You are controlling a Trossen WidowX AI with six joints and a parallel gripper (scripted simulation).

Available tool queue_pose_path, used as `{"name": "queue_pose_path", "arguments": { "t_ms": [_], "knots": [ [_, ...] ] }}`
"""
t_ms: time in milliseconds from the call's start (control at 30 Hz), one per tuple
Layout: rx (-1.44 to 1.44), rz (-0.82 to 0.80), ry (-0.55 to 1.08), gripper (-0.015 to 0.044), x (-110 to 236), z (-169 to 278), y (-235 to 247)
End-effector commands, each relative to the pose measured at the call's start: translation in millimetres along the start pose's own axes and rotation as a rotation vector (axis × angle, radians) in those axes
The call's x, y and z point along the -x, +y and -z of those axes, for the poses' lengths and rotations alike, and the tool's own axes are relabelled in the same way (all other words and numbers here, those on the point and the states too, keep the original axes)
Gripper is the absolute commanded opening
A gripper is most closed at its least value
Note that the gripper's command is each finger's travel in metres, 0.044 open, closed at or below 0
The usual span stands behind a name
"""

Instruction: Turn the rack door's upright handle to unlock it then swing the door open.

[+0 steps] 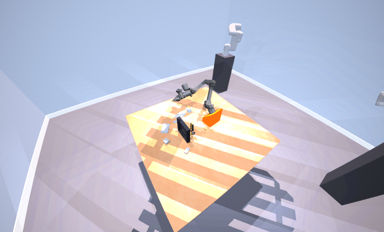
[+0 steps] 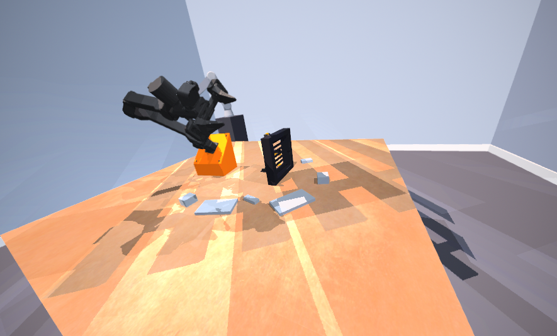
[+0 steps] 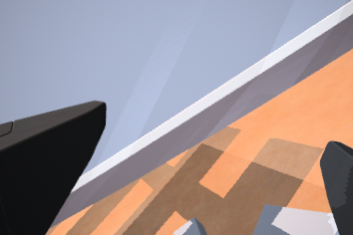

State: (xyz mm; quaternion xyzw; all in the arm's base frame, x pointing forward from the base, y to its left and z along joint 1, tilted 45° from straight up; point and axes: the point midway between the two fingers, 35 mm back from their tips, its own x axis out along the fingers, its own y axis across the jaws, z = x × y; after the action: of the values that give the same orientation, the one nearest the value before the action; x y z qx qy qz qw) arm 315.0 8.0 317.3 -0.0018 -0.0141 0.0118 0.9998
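Note:
The rack's black frame [image 1: 181, 131] [image 2: 270, 167] stands upright on the table [image 1: 198, 175] [image 2: 267, 267]. Pale slats [image 2: 277, 154] show inside it in the exterior view, and the door looks in line with the frame, though its exact angle is hard to tell. Small black and yellow parts [image 1: 192, 127] stick out on the frame's far side, where the handle seems to be; its turn is too small to read. My gripper [image 1: 175, 99] [image 2: 229, 112] [image 3: 215, 133] is open and empty, raised above the table, away from the frame and touching nothing.
The arm's orange base block [image 1: 213, 118] [image 2: 215, 168] stands beside the rack. Several pale blocks and plates lie near the frame, among them a flat plate [image 1: 165, 128] [image 2: 292, 202], another plate [image 2: 216, 206] and a small block [image 1: 166, 141] [image 2: 322, 177].

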Motion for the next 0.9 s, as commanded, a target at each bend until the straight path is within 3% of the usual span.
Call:
{"name": "queue_pose_path", "arguments": {
  "t_ms": [0,133,867],
  "knots": [
    [-0.001,0.000,0.002,0.0374,0,0,0],
    [-0.034,0.000,0.051,0.0281,-6,8,4],
    [-0.151,0.062,0.606,0.0281,-44,105,54]
  ]
}}
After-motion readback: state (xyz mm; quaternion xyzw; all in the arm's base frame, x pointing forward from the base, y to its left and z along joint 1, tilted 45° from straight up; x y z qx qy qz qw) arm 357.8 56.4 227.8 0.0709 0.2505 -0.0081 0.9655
